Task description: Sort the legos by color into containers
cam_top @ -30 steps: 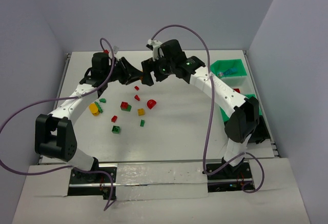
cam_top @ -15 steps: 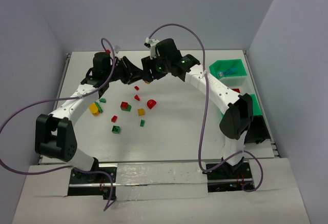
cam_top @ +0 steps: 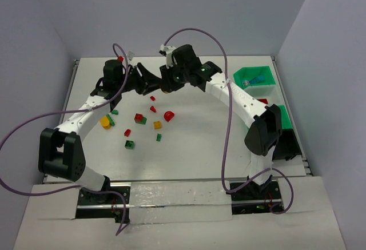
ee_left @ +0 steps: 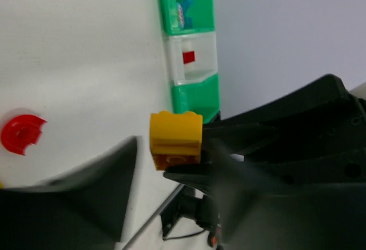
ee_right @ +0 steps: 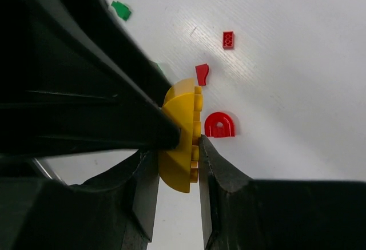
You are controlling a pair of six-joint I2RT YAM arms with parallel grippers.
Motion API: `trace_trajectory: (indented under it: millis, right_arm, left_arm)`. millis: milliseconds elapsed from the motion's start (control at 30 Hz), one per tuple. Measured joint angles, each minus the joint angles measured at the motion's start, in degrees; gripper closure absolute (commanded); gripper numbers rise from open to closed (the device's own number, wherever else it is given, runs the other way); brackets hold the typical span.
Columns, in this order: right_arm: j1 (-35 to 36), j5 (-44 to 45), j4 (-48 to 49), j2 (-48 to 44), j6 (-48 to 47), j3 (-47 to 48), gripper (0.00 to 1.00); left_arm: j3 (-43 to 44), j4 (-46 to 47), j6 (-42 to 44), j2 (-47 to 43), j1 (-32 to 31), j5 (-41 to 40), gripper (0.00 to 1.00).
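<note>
My top camera sits high behind the bases (cam_top: pixel 94 195), looking down on the whole tabletop (cam_top: pixel 200 147) from afar. Left wrist camera looks past the left claw (ee_left: pixel 171 167), tight on the yellow brick (ee_left: pixel 175 138), toward bins (ee_left: pixel 189 4) beyond it. Right wrist camera, equally tight, looks down on that brick. All three share the red arch (cam_top: pixel 168 115) near it.

From above, the yellow brick (ee_left: pixel 176 138) is hidden where the left tool (cam_top: pixel 150 82) and right tool (cam_top: pixel 163 84) meet. The right arm covers much of the near green container (cam_top: pixel 285 117). In the left wrist view that tool's fingers (ee_left: pixel 80 193) are blurred, and the far container's (ee_left: pixel 167 15) blue contents cannot be identified.
</note>
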Motion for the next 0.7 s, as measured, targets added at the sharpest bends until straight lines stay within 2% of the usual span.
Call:
trace_trajectory:
  millis: [100,267,367,533,700]
  right_arm:
    - [-0.15,-0.05,0.01,-0.89,-1.15,-1.47,1.00]
    - [-2.49,1.86,1.18,-9.45,-6.57,-14.65,1.00]
    - [-7.85,1.43,0.02,-14.26,-9.24,-19.13,1.00]
    - [-19.38,1.39,-0.67,-21.27,-13.56,-21.47,1.00]
    - [-25.43,0.12,-2.14,-27.30,-18.09,-24.37,1.00]
  left_arm:
    - [0.13,-2.48,3.69,-0.50,0.25,-1.13,0.01]
    - [0.75,-10.81,14.99,-4.10,0.47,-3.35,0.01]
    - [0.77,-13.71,23.36,-7.81,1.30,-5.47,0.01]
    - [0.79,-15.39,35.93,-13.46,1.79,-8.09,0.01]
    - [0.79,-13.90,43.00,-13.90,1.92,-7.63,0.01]
